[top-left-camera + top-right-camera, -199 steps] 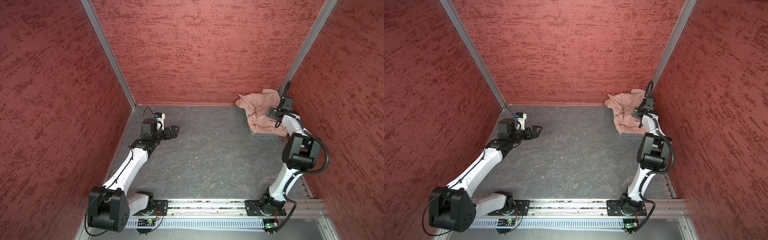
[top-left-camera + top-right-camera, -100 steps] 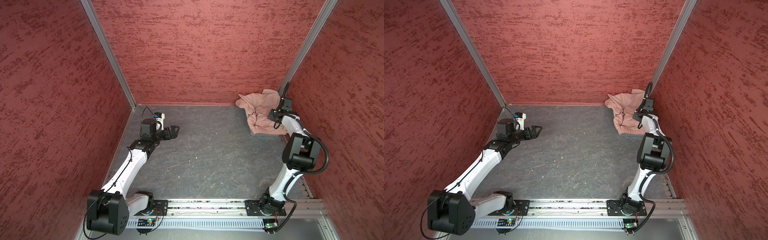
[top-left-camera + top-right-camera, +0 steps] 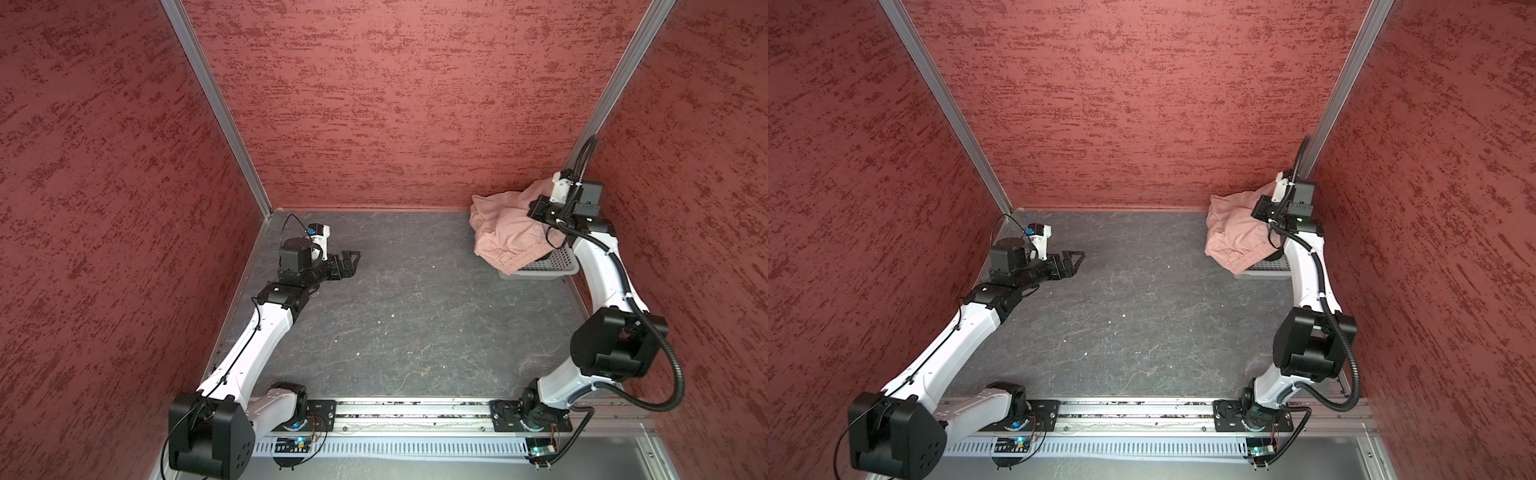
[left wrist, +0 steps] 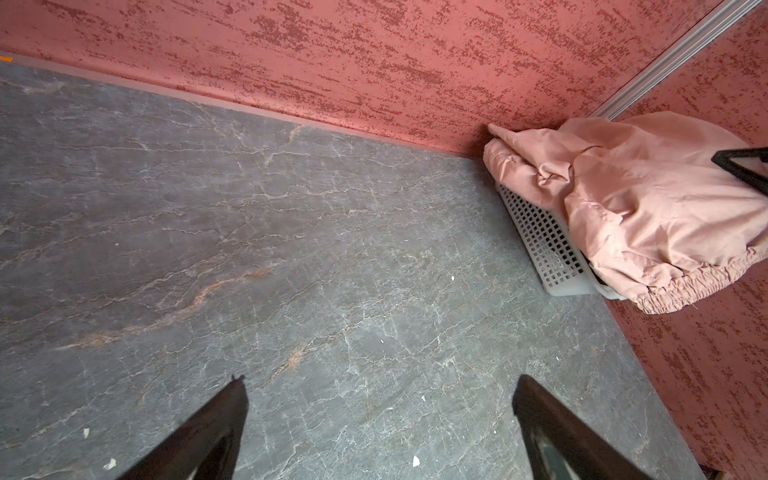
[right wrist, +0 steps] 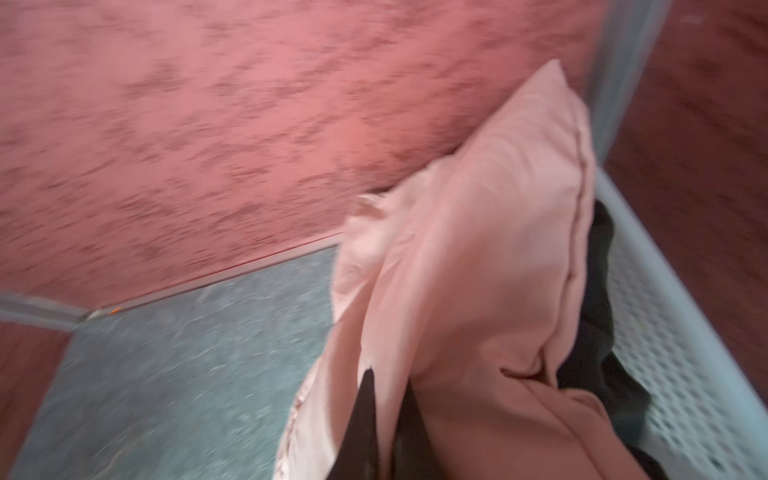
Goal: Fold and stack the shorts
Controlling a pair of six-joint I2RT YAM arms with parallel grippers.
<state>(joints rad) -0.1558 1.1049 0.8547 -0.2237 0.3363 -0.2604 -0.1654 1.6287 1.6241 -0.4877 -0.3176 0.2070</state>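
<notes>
Two arms, two very different poses. On the right of both top views, the right arm (image 3: pixel 598 274) rises from its base at the lower right, folds at a big black elbow and stretches into the upper-right corner, wrist tipped down over the basket (image 3: pixel 555 262). The right gripper (image 5: pixel 388 386) is clamped tight. The right wrist view is blurred, but it shows the two dark fingers (image 5: pixel 362 419) pressed together with a fold of the pink shorts (image 5: pixel 478 249) pinched between them.

Those pink shorts sit in the upper right of the top views, bunched on the basket. One part rises in a peak at the gripper, and the gathered waistband spills over the basket's near rim toward the table (image 3: pixel 415 316). Under them, inside the basket, black shorts (image 5: pixel 594 307) peek out against the white perforated side, just beside the closed fingers.

Across on the left, the left arm (image 3: pixel 266 328) climbs from the lower-left base along the left wall (image 3: pixel 104 208), forearm about level. The left gripper (image 3: pixel 353 258) points right toward the middle of the frame, well above the grey surface. Its jaws are spread wide, with only table showing between the fingers. The pink shorts lie well apart from it, far across the table in the opposite corner.
</notes>
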